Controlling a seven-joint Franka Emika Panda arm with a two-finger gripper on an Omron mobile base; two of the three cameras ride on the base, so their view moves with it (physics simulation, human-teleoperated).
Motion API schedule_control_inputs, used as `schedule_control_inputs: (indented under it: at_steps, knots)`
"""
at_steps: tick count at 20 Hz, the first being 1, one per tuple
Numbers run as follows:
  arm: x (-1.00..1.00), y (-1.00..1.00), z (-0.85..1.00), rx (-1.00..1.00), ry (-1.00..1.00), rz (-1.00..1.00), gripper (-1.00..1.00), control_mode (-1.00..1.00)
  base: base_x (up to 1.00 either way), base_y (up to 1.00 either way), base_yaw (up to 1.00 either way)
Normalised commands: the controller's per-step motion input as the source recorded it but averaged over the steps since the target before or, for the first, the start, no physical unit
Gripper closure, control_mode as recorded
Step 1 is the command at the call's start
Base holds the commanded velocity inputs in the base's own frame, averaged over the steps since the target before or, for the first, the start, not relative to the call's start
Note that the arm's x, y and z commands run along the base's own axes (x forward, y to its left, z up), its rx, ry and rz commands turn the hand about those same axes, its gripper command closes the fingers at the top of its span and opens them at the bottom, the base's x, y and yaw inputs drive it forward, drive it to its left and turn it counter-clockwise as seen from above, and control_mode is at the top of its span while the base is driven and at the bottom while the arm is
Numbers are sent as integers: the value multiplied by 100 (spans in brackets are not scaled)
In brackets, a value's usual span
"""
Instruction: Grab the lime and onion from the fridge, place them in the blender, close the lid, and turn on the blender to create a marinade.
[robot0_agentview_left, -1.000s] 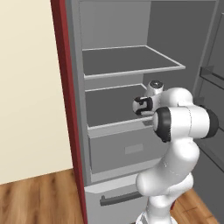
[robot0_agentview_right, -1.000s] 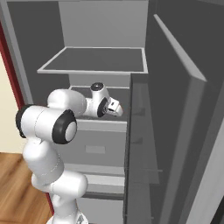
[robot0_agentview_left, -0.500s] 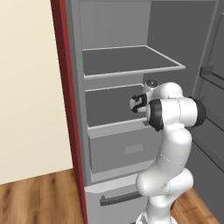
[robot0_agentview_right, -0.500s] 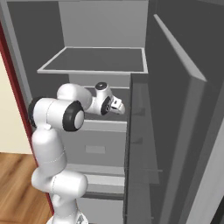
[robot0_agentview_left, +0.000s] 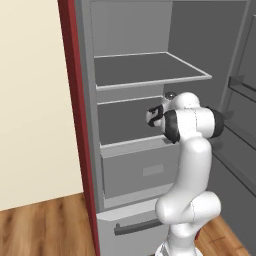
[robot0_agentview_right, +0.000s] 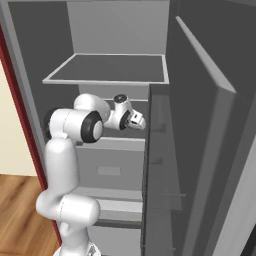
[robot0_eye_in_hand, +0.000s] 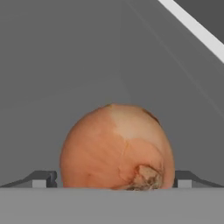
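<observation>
Where the hand (robot0_eye_in_hand: 116, 179) gapes, the onion (robot0_eye_in_hand: 117, 147) sits between

One onion (robot0_eye_in_hand: 117, 148), orange-brown, close in front of the hand camera. One fridge (robot0_agentview_left: 150, 90), standing open, with one dark red side (robot0_agentview_left: 75, 100). Two shelves inside: one upper shelf (robot0_agentview_left: 150, 70) and one lower shelf (robot0_agentview_left: 125, 117). One grey drawer (robot0_agentview_left: 142, 172) under the shelves. One dark bar handle (robot0_agentview_left: 137, 227) low on the front. One open door (robot0_agentview_right: 200, 150). One wooden floor (robot0_agentview_left: 45, 227).
</observation>
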Motion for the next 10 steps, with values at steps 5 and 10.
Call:
schedule_control_inputs:
  at_steps: [5,10]
  knots:
    - [37,-13,-23,1,0,0,-100,-100,0,0,0]
    - [9,-10,-43,0,-1,0,100,-100,0,0,0]
